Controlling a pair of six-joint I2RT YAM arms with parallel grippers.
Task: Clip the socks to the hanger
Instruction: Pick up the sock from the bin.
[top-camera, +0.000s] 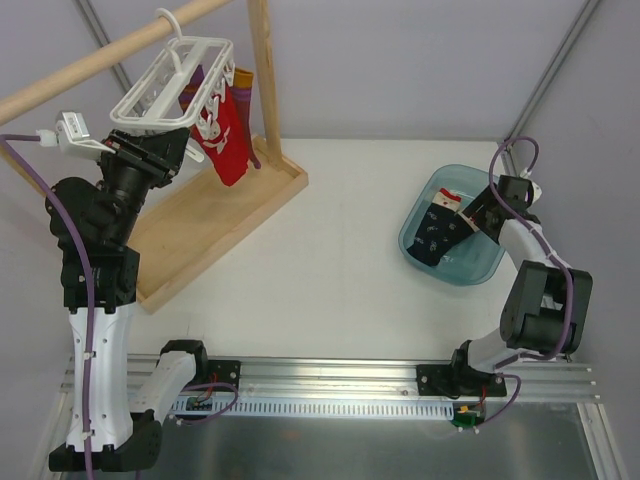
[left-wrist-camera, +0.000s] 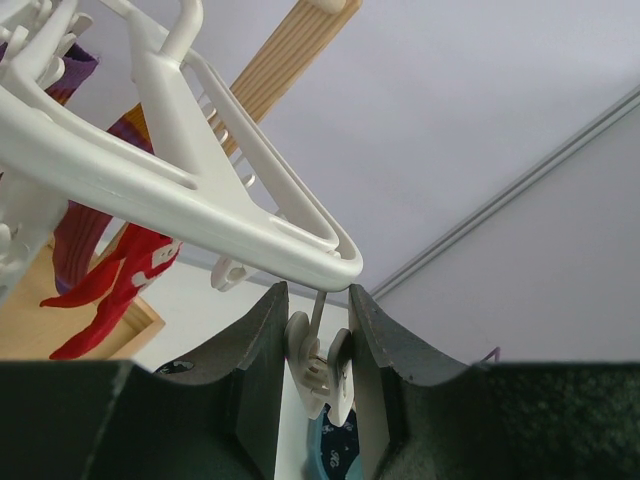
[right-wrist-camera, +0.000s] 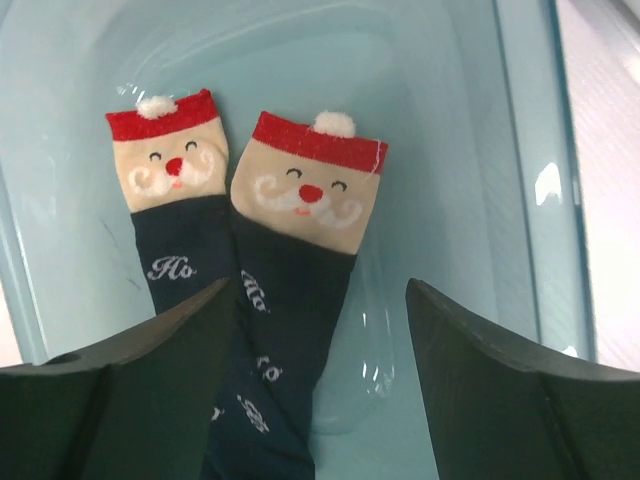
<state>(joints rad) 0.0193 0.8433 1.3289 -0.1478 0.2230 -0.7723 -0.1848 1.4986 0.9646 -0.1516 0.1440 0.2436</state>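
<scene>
Two-arm split here, and I think the placement makes sense. The hanger (top-camera: 165, 85) hangs off the wooden rod (top-camera: 100, 55) at the far left. I've got the left gripper (left-wrist-camera: 317, 297) raised right under its near corner, fingers closed in on one dangling clip (left-wrist-camera: 320, 375). Both pads look to be touching the clip's sides, presumably to squeeze it open for a sock. I can't tell from the wrist view whether its jaws have actually parted.

The socks (right-wrist-camera: 290, 260) are nowhere near it, though. They're lying side by side in the blue tub (top-camera: 470, 265) over on the right, Santa cuffs pointing away from the wrist camera. The right gripper (right-wrist-camera: 318, 290) hangs low over them, spread wide and pinching nothing, with the navy legs running between its fingers. My read: it's lined up to grab the legs so the cuffs stick out free for clipping.

Red socks (top-camera: 228, 140) already occupy the hanger's right side, hence this corner clip.
</scene>
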